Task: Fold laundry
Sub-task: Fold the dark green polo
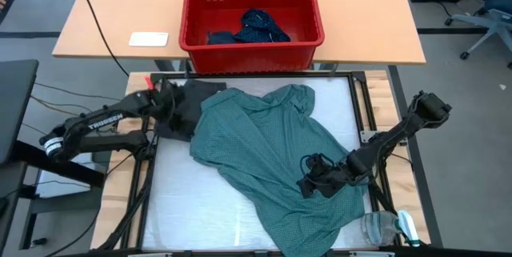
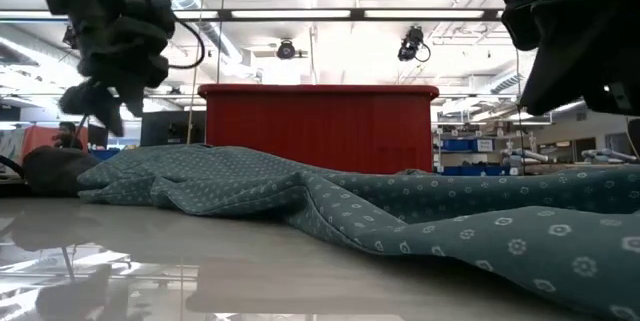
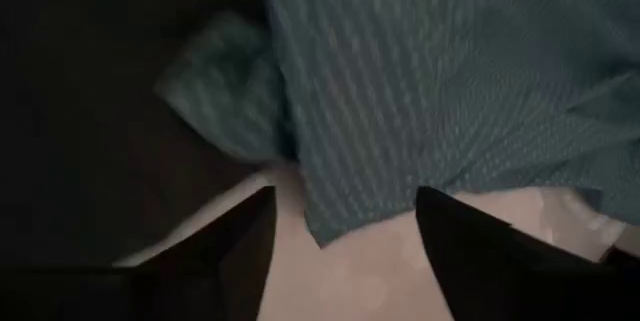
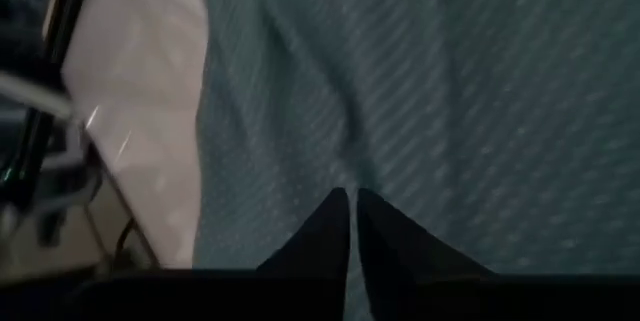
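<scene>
A: Shirt (image 1: 268, 157) status? Where does it lie on the table (image 1: 192, 209)?

B: Teal shirt is spread crumpled on the white table, long axis diagonal: from the far side by the red basket (image 1: 252, 17) down to the near right corner. Its far-left edge overlaps a charcoal piece (image 1: 182, 109). Navy dotted piece (image 1: 260, 26) sits in the basket.

A: Grippers?

B: Left gripper (image 3: 345, 246) is at the far-left end, fingers spread, nothing between them; a loose shirt edge lies just ahead of the tips. Right gripper (image 4: 350, 223) is over the near-right half of the shirt, fingers nearly together. No cloth is pinched.

A: Which arm for the next grab?

B: My read: each arm sits at its own end of the diagonal. Left is nearer the far-left edge, and its fingers are already spread. Right is nearer the near-right hem. Shirt isn't flat yet, so it probably needs spreading before a fold.
</scene>
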`<move>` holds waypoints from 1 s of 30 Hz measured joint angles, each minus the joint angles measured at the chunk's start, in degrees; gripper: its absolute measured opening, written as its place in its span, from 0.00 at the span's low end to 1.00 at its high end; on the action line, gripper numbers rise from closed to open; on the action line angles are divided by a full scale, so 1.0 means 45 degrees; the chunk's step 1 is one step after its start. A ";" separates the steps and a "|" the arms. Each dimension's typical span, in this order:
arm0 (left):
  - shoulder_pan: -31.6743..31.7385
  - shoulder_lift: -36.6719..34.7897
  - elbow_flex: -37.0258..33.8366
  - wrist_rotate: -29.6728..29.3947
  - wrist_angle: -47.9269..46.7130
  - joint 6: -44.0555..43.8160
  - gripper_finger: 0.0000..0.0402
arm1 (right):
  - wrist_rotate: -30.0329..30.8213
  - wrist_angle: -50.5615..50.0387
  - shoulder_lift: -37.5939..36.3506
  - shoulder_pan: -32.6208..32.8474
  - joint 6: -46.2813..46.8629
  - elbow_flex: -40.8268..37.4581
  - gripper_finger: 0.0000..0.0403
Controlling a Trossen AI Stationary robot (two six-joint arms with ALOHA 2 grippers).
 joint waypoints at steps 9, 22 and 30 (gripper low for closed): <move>-0.2815 0.0001 -0.1784 -0.2320 0.1952 -0.3602 0.65 | -0.2401 0.2275 0.1745 0.0419 0.1417 0.0015 0.41; -0.4680 0.0177 -0.2662 -0.1228 0.4556 -0.5113 0.11 | -0.2687 0.1824 0.2111 0.2476 0.2979 0.0822 0.36; -0.6717 0.0137 -0.0447 0.0119 0.4438 -0.5550 0.01 | -0.4190 -0.2440 0.2111 0.2728 0.2784 0.0850 0.13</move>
